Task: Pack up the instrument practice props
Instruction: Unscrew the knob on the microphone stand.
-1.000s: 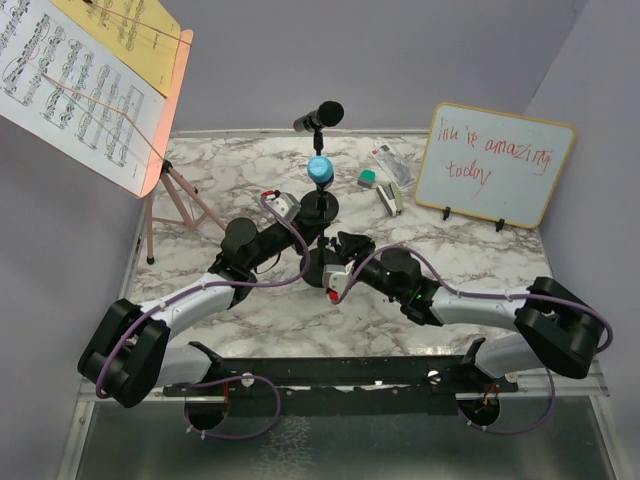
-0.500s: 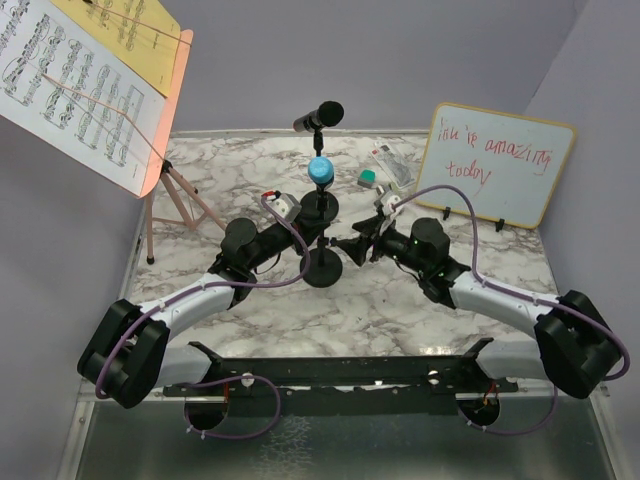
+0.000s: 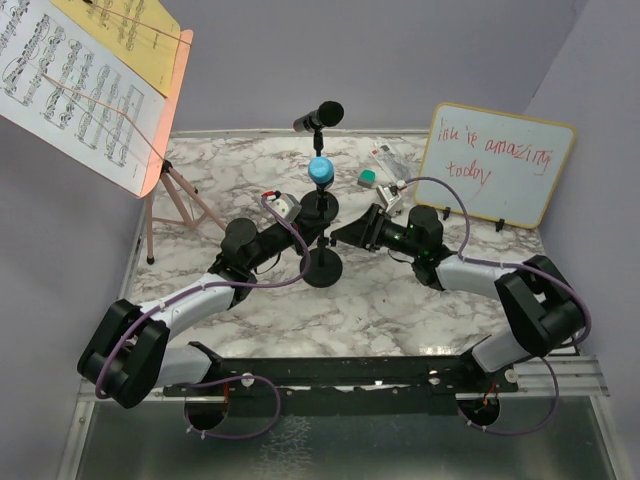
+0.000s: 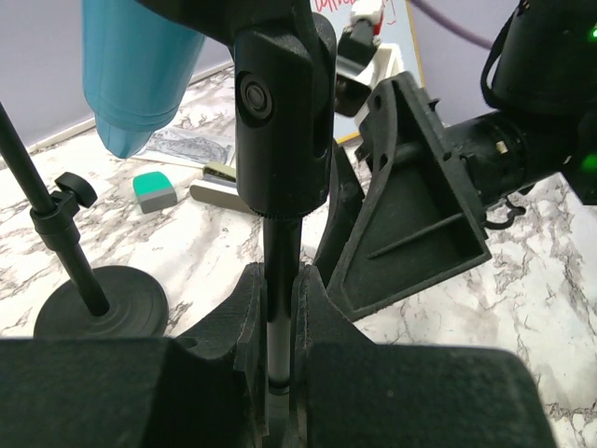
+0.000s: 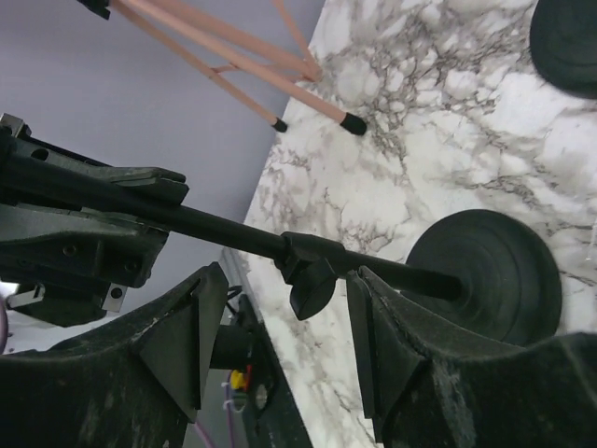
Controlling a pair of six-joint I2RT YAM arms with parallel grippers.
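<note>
My left gripper (image 4: 278, 322) is clamped tight on the upper shaft of the near pole (image 4: 281, 271). It holds the pole upright, its round base resting about the middle of the table (image 3: 400, 300). My right gripper (image 5: 284, 322) reaches in from the right with its jaws apart, one finger higher and one lower along the same pole. The small black knob (image 5: 311, 291) on the pole's collar sits in the gap, and as far as I can see neither finger touches it.

I judge the step in hand to be working that knob so the pole can be shortened for packing. To do it well I should centre the knob between my right fingers before closing, and grip the knob rather than the shaft. The left clamp must hold firm so the base neither skids nor tips. The blue microphone (image 3: 319, 168) sits in the clip on top of this pole, I think, and makes it top-heavy, so no jerks.

Just behind stands the far pole (image 4: 98, 301) with the black microphone (image 3: 318, 116), close enough for my right wrist to knock it. Toward the far edge lie the eraser (image 3: 368, 178) and stapler (image 3: 392, 200). The whiteboard (image 3: 495, 160) stands at the far right corner. At the far left corner the music rack (image 3: 172, 95) holds the sheet music (image 3: 70, 80), well apart from both arms.
</note>
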